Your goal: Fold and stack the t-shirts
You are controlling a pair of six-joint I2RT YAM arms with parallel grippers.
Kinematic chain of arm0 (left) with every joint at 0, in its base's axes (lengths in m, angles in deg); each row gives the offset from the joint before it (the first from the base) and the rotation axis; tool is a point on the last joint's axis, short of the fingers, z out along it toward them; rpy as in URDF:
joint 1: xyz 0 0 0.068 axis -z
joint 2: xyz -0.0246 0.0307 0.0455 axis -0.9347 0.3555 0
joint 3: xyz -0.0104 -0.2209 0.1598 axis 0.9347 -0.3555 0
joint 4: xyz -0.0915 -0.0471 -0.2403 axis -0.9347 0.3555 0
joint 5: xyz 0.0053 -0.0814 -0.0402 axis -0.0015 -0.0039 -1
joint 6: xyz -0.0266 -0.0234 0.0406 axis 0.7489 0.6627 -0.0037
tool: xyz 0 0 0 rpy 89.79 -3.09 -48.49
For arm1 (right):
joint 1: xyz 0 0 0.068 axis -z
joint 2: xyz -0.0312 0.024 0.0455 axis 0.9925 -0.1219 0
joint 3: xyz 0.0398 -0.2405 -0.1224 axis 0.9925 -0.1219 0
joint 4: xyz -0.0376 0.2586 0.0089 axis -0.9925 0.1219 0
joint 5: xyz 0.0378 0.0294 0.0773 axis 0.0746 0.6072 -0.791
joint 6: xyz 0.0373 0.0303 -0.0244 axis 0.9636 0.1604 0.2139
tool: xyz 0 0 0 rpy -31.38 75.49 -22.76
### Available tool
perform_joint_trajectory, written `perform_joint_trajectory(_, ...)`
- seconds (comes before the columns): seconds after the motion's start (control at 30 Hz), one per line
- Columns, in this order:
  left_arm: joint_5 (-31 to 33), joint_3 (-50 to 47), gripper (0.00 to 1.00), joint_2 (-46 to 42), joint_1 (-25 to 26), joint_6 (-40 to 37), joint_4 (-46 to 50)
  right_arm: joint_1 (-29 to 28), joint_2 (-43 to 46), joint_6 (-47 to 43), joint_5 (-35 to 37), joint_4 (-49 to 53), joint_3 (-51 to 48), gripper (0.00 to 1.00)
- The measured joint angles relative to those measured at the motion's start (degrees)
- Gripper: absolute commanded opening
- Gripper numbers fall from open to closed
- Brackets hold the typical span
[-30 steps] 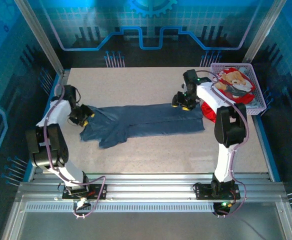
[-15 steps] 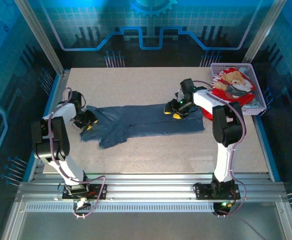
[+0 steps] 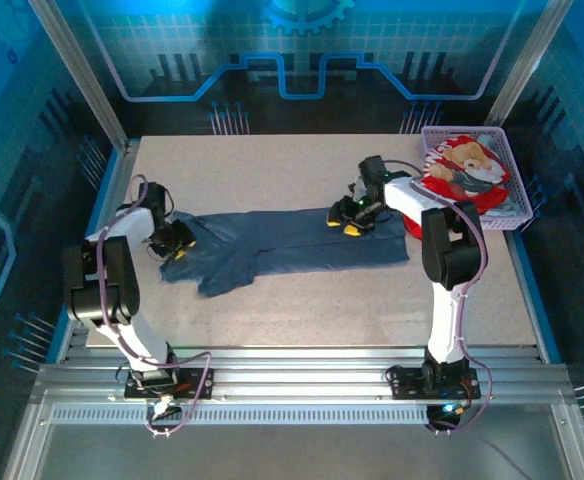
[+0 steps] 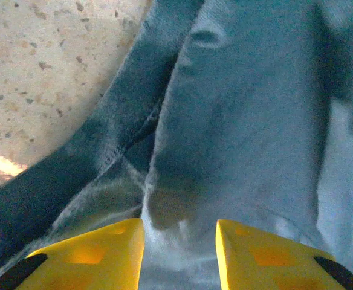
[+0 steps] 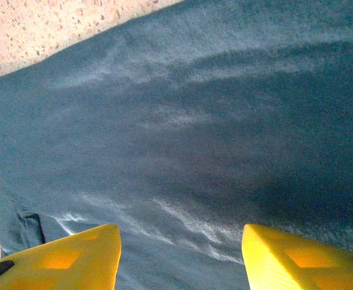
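Observation:
The slate-blue t-shirt (image 3: pixel 292 240) lies stretched left to right across the table, with a sleeve hanging toward the front left. My left gripper (image 3: pixel 177 245) is down on its left end. Seen from the left wrist, that gripper (image 4: pixel 179 254) has its yellow fingers apart, astride a puckered ridge of blue cloth (image 4: pixel 255 121) beside a seam. My right gripper (image 3: pixel 350 222) rests on the shirt's far edge, right of centre. It (image 5: pixel 181 260) stands part open over flat blue cloth (image 5: pixel 194 121). The red teddy-bear t-shirt (image 3: pixel 464 165) sits in the basket.
The lilac mesh basket (image 3: pixel 520 195) stands at the back right corner, with red cloth (image 3: pixel 419 222) spilling over its near left side by the right arm. Bare speckled tabletop (image 3: pixel 322 300) lies in front of the shirt. Metal frame posts stand at the back corners.
My right gripper has slid left and a little nearer along the blue shirt's far edge. The left arm has lowered its gripper a little at the cloth's left end.

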Motion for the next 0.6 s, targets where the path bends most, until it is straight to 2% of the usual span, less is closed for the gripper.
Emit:
perform_joint_trajectory(0.2,0.1,-2.8,0.42,-1.6,0.2,-0.2,0.4,-0.1,-0.6,0.0,-0.5,-0.1,0.5,0.57)
perform_joint_trajectory(0.33,-0.1,-3.5,0.39,-1.0,0.9,-0.2,0.2,-0.3,-0.8,0.0,-2.2,-0.2,0.9,0.57)
perform_joint_trajectory(0.6,-0.3,-3.6,0.21,0.0,1.8,-0.2,-0.9,-1.6,-1.0,1.1,-4.5,-1.5,0.9,0.57)
